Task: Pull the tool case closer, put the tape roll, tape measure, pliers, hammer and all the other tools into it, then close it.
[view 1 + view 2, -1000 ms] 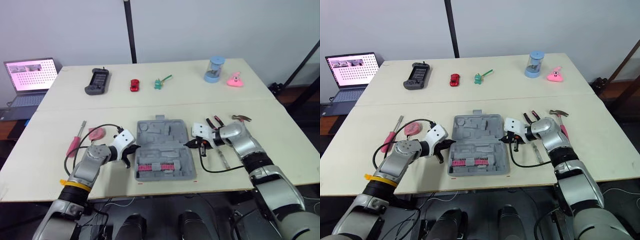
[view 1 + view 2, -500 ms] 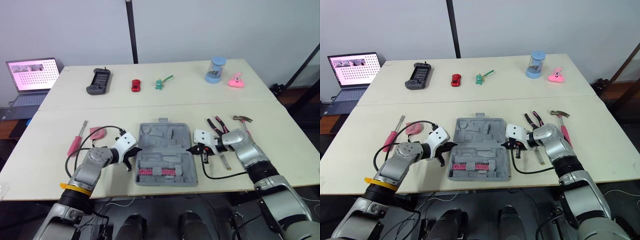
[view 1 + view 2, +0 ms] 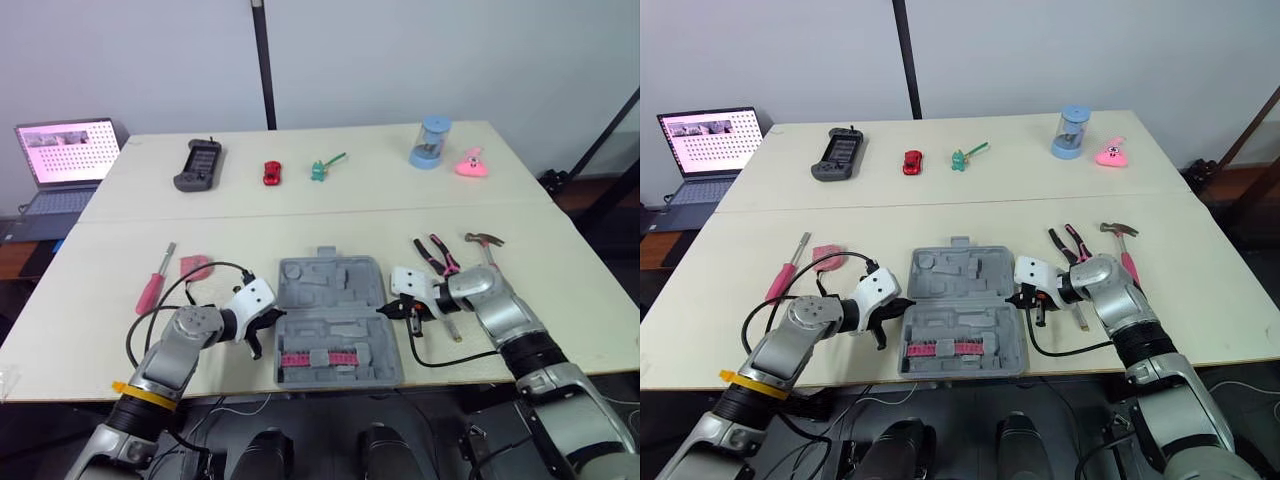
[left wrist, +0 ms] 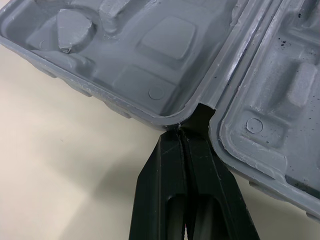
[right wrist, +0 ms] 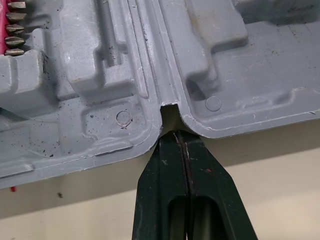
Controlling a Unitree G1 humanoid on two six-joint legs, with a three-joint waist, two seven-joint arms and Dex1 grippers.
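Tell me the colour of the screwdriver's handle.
The screwdriver's handle is pink; the left eye view shows it best.

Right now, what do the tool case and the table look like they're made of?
Tool case: likely moulded plastic, matte grey; shaped recesses, thin ragged flash along the rims, dark specks. Table: probably laminated board, pale beige and matte; flat, with a straight seam across it; core hidden.

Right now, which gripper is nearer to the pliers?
Right. The right gripper sits at the right edge of the tool case, close beside the pliers; the left gripper is at the opposite edge, the whole case between.
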